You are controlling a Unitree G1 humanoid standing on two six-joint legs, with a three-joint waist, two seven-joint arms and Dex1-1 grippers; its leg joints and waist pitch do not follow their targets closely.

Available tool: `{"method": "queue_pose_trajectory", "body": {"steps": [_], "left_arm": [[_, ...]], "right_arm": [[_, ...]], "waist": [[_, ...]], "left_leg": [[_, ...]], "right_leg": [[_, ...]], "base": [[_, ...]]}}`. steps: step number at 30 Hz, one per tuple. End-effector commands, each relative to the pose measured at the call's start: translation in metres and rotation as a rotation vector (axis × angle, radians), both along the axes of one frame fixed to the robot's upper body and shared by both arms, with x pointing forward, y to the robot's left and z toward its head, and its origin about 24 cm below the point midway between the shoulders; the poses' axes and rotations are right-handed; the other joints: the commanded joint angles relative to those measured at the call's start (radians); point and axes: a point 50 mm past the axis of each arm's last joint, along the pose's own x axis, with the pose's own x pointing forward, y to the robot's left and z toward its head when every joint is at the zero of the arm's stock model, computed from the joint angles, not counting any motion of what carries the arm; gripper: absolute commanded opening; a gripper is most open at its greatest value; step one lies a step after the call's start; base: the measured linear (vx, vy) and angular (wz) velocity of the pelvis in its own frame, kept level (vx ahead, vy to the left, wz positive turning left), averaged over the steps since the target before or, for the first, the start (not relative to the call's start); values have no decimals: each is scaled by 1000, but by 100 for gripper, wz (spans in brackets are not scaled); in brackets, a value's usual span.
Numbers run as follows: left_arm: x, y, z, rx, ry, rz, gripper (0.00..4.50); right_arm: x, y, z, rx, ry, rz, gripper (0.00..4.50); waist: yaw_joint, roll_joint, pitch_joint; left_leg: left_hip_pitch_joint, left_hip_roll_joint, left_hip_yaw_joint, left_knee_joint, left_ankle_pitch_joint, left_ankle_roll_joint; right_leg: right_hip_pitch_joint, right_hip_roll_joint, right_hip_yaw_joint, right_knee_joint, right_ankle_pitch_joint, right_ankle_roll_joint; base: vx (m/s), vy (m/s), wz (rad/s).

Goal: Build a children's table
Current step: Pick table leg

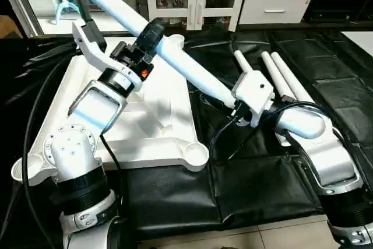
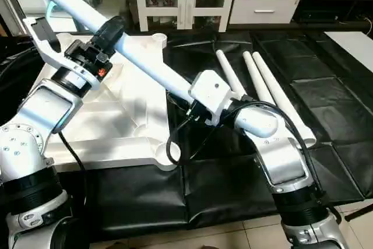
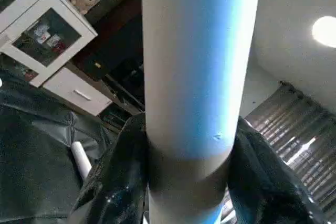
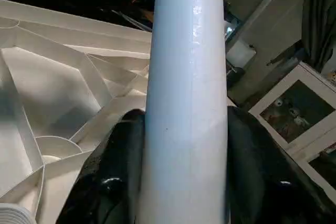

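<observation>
Left gripper [image 1: 150, 34]: black fingers [image 3: 113, 192] closed round the upper-middle of one leg [image 1: 175, 59], a finger on each side of the tube.

Right gripper [image 2: 189, 106]: fingers [image 4: 113, 177] clamped on the same leg nearer its lower end, tube running up between them.

Held leg: long, white, tapered; carried in the air on a slant, high end toward the robot's left and far side, low end toward the right arm. It crosses above the near right part of the tabletop and is not seated in any socket.

Tabletop [image 1: 154, 118]: white, lying underside up on the black mat [image 1: 245, 185], ribs facing upward, in front of the left arm.

Sockets: near right corner socket [image 1: 195, 154] empty; near left one [image 1: 20, 170] also looks empty; far right one [image 2: 156, 39] empty; the far left corner is hidden behind the left arm.

Spare legs [image 2: 262, 86]: three, lying side by side on the mat to the right of the tabletop, beyond the right arm, untouched.

Progress, as judged: early stage. No leg fitted in the sockets that can be seen; the first is in hand but not yet lined up over a socket. Left to do: stand it upright, press it home, then fit the other three.
</observation>
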Motion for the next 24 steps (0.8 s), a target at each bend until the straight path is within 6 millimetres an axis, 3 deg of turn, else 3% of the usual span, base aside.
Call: {"method": "queue_pose_trajectory", "body": {"steps": [1,11,12,13,20,24], "left_arm": [[0,-3,0,-6,14,-18,190],[1,-1,3,-12,6,2,168],[1,0,4,-8,-2,10,168],[1,1,6,-4,-16,18,168],[-4,-5,14,99,-102,40,168],[-7,-15,16,322,-190,92,168]], "right_arm": [[-3,1,4,-9,-33,14,185],[-2,0,2,-19,-34,5,185],[-2,0,1,-19,-33,1,241],[-1,-1,1,-17,-28,-10,255],[2,-3,-2,-30,-35,-48,319],[10,-4,-6,-58,-50,-138,346]], "waist": [[0,4,-70],[0,8,-70],[0,9,-70],[-1,7,-71],[-1,10,-71],[-2,11,-70]], "left_leg": [[18,59,-23,-77,-3,51],[19,60,-24,-77,-10,44],[20,59,-24,-77,-10,43],[20,60,-25,-77,-3,44],[21,62,-25,-78,-3,39],[21,62,-26,-79,0,34]], "right_leg": [[59,-73,49,-63,99,-269],[59,-72,48,-63,89,-265],[59,-72,48,-64,90,-265],[59,-71,48,-61,103,-264],[59,-72,48,-62,108,-264],[58,-72,47,-61,98,-251]], "base": [[0,0,0],[0,0,0],[0,0,0],[0,0,0],[0,0,0],[0,0,0]]}}
